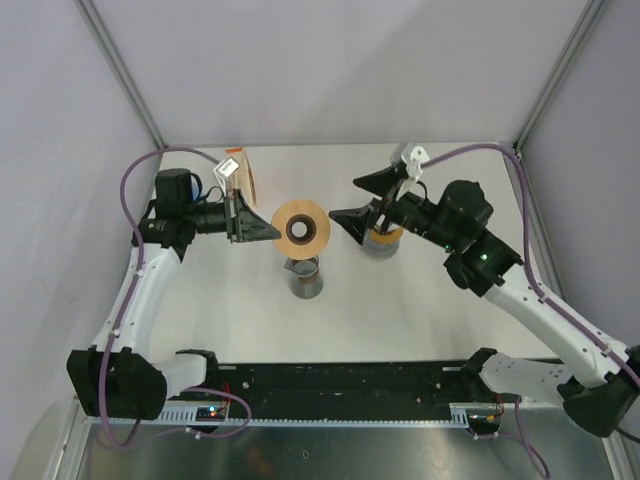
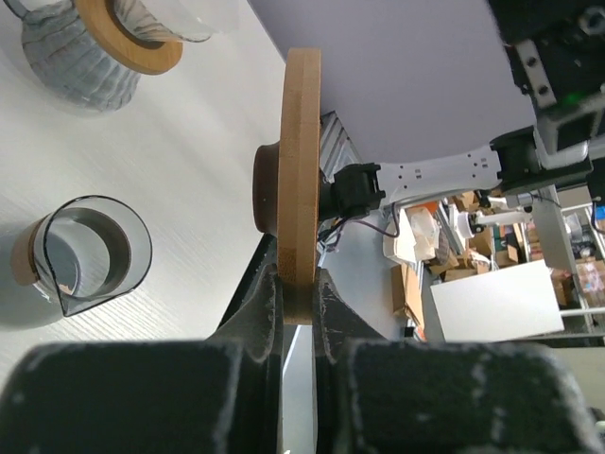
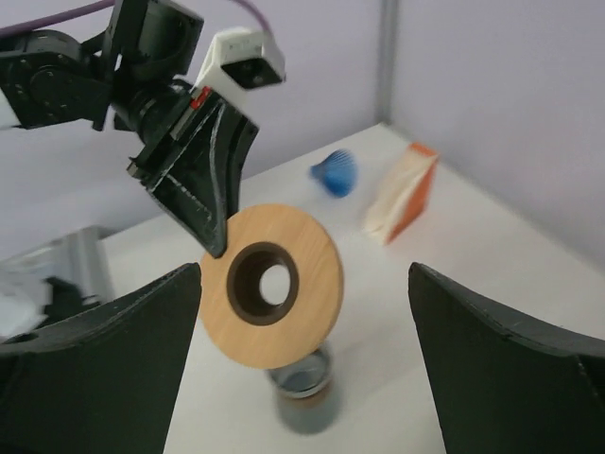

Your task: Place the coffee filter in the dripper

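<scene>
Pinches, with the left claw [image 1: 272, 232], the rim of a flat round pale-wood disc with a dark ringed hole [image 1: 320, 236]. Holds it out at frame centre, face up to the overhead view, above a clear glass spouted jug [image 1: 303, 279]. Shows the right claw [image 1: 348, 200] with fingers wide apart and empty, facing the disc from the right, a glass cone dripper with a wooden collar [image 1: 382, 241] just beneath its wrist. Puts the white-and-orange paper filter packet [image 1: 243, 178] at upper left, behind the left claw, long axis running up-frame. Nearer the left arm, but that claw is busy; probably calls for the right to take the disc first. No loose filter visible.
</scene>
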`<state>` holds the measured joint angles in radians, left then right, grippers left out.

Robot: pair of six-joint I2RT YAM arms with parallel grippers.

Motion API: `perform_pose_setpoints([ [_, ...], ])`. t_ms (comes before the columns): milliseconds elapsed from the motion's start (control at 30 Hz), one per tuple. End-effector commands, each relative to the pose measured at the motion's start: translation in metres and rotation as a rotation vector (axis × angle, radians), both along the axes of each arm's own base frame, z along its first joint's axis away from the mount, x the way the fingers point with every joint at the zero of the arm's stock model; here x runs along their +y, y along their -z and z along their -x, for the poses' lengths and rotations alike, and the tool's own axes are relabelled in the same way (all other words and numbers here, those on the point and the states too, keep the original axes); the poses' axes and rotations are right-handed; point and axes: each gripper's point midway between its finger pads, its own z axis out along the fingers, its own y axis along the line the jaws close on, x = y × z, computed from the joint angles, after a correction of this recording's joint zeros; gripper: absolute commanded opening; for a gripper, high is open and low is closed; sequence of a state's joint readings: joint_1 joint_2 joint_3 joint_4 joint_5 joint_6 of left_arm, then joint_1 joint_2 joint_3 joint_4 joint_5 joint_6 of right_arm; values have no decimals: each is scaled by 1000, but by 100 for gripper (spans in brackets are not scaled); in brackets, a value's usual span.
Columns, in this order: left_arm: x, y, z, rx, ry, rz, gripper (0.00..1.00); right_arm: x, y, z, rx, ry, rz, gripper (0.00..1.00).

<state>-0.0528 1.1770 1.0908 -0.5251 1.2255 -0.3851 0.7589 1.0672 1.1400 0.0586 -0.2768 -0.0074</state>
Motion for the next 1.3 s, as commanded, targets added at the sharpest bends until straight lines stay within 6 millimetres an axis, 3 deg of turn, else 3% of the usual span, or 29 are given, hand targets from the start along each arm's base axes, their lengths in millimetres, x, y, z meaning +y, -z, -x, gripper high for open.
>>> perform_pose_setpoints([
  [0,-1,-20,22,-162,83,38,0,24,38,25,412,-262,-23,92],
  [200,-2,-25,33,-178,112,56,0,36,64,13,508,-294,11,87],
  [300,-2,-27,37,-184,119,60,0,37,72,6,534,-307,15,78],
  [467,-2,-28,39,-184,130,67,0,45,71,12,557,-398,-4,43],
  [567,-2,-28,37,-177,129,68,0,50,76,14,587,-435,-2,16],
  [633,-2,-25,34,-170,114,59,0,52,79,14,614,-438,-1,4],
  [700,0,-20,26,-160,73,37,5,52,84,12,650,-422,-1,1],
  [767,6,-12,12,-146,-3,0,20,51,92,7,703,-381,-1,0],
  [833,14,-1,-2,-133,-80,-43,27,50,106,6,782,-329,15,0],
  [900,19,10,-13,-111,-133,-78,24,50,118,5,847,-272,30,0],
  [1033,23,36,-22,-34,-181,-115,4,55,141,6,971,-181,22,0],
  [1267,24,66,-33,103,-198,-129,0,47,174,-13,1051,20,-67,0],
])
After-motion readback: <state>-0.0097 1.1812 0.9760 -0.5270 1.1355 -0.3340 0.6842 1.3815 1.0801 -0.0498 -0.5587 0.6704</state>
